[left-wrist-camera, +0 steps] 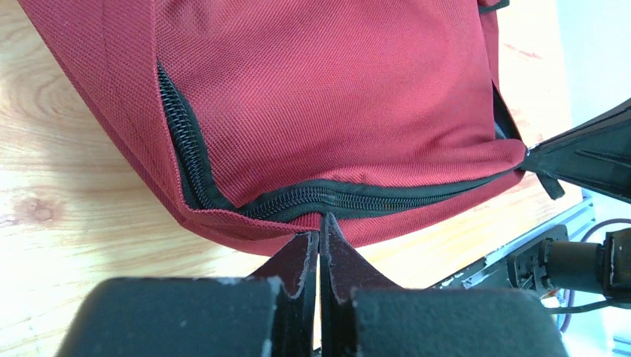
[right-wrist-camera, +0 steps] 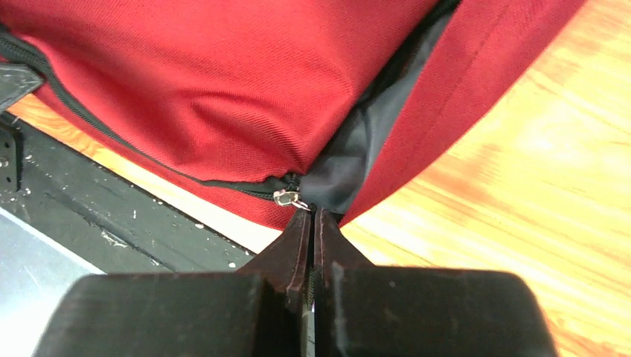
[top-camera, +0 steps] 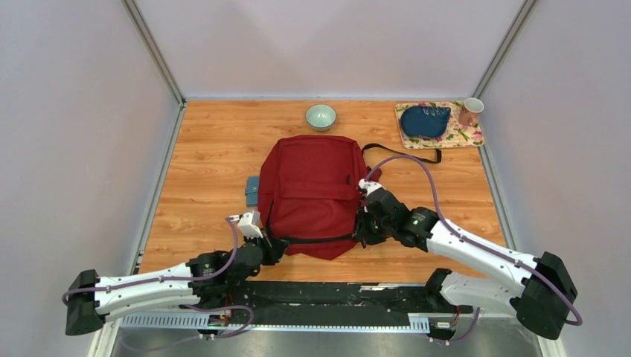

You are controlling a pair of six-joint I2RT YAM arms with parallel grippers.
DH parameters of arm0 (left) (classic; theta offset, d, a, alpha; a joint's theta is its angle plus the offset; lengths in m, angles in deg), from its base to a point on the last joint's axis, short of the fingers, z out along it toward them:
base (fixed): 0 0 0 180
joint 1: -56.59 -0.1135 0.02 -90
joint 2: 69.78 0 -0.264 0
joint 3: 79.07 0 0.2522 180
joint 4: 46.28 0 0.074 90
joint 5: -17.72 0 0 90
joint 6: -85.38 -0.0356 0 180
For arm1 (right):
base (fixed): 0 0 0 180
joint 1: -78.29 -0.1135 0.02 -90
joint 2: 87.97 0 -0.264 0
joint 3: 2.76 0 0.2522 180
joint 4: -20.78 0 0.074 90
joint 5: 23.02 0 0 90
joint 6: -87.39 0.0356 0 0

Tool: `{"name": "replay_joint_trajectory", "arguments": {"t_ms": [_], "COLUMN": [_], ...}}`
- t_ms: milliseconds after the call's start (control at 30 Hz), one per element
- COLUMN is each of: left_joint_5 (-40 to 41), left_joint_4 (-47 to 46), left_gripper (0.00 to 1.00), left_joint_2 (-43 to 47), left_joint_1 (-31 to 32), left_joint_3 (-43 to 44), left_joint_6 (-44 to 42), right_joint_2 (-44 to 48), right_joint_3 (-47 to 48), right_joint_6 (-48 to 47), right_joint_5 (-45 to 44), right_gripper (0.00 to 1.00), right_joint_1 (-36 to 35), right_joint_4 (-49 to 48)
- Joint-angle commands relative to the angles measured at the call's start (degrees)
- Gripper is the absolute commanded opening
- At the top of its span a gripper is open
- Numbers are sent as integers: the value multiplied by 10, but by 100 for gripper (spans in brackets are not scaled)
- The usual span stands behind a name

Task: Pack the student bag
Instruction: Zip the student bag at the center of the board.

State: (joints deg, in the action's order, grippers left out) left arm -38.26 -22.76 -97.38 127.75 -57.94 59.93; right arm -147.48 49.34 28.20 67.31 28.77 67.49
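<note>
The dark red student bag (top-camera: 312,190) lies flat on the wooden table. My left gripper (top-camera: 273,249) is at its near left corner, shut on the red fabric edge (left-wrist-camera: 321,220) just below the black zipper (left-wrist-camera: 335,196). My right gripper (top-camera: 362,224) is at the bag's near right corner, shut at the silver zipper slider (right-wrist-camera: 287,198), holding its pull. Beyond the slider the zipper gapes and dark lining (right-wrist-camera: 364,141) shows. The bag (right-wrist-camera: 223,82) fills much of the upper half of the right wrist view, and the right gripper's finger (left-wrist-camera: 588,156) shows at the edge of the left wrist view.
A small blue-grey flat item (top-camera: 252,190) lies against the bag's left side. A green bowl (top-camera: 321,117) stands behind the bag. At the back right, a floral mat (top-camera: 465,137) carries a dark blue pouch (top-camera: 424,120) and a mug (top-camera: 469,111). A black strap (top-camera: 405,154) trails right.
</note>
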Motion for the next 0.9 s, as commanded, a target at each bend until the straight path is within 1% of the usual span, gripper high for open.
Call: {"name": "replay_joint_trajectory", "arguments": {"t_ms": [0, 167, 233, 267, 333, 367, 400, 433, 467, 500, 533, 633, 667, 700, 733, 767, 800, 833, 867], "left_joint_5": [52, 32, 21, 18, -3, -15, -27, -54, -67, -75, -85, -75, -74, -75, -80, -89, -100, -123, -137], "left_joint_4": [113, 106, 122, 133, 155, 160, 170, 177, 181, 198, 209, 250, 251, 236, 223, 208, 180, 169, 157], "left_gripper": [0, 0, 0, 2, 24, 49, 56, 60, 68, 71, 75, 77, 77, 77, 77, 77, 77, 78, 78], "left_joint_2": [-2, -17, -22, -25, -25, -20, -19, -15, -9, -6, -4, 1, -1, -5, -14, -41, -61, -111, -139], "left_joint_1": [-7, -7, -8, -7, -7, -7, -7, -7, -7, -8, -7, -7, -7, -6, -7, -8, -7, -7, -7], "left_joint_3": [23, 41, 57, 64, 82, 86, 98, 105, 111, 130, 142, 205, 221, 252, 268, 284, 318, 334, 351], "left_joint_6": [-57, -80, -82, -82, -90, -96, -108, -115, -126, -147, -161, -217, -236, -283, -309, -338, -396, -424, -451], "right_joint_2": [-21, -39, -45, -53, -61, -65, -63, -60, -55, -43, -39, -34, -36, -40, -43, -46, -50, -57, -61], "right_joint_3": [50, 76, 90, 99, 121, 126, 128, 125, 114, 107, 103, 101, 102, 103, 103, 104, 106, 110, 110], "right_joint_6": [2, 23, 29, 28, 18, 16, 15, 17, 21, 25, 33, 36, 31, 29, 25, 22, 15, 11, 8], "right_joint_5": [-103, -180, -215, -221, -222, -214, -205, -183, -174, -170, -163, -131, -121, -113, -102, -98, -94, -84, -83], "right_gripper": [0, 0, 0, 0, 0, 0, 0, 0, 0, 0, 0, 0, 0, 0, 0, 0, 0, 0, 0], "right_joint_1": [14, 15, 15, 15, 15, 15, 14, 15, 15, 15, 15, 15, 15, 16, 15, 15, 15, 15, 15], "right_joint_4": [105, 128, 137, 143, 159, 164, 167, 164, 162, 161, 162, 157, 155, 150, 149, 149, 149, 150, 150]}}
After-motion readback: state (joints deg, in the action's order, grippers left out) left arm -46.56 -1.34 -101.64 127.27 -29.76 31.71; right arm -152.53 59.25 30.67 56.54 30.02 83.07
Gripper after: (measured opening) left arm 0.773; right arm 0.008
